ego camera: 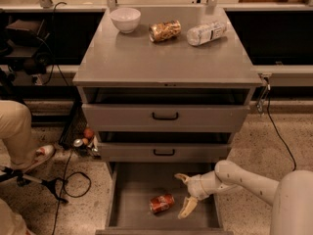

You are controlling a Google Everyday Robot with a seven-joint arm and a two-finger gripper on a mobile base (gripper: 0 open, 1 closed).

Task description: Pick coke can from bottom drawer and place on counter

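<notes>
The coke can lies on its side on the floor of the open bottom drawer, near the front middle. My gripper is open inside the drawer, just right of the can, with one finger up at the back and the other down at the front. The fingers are not touching the can. The white arm reaches in from the lower right. The counter is the grey top of the cabinet above.
On the counter stand a white bowl, a tan-gold can and a clear plastic bottle lying down. Two shallower drawers with black handles sit above. A person's leg and shoe and cables are at the left.
</notes>
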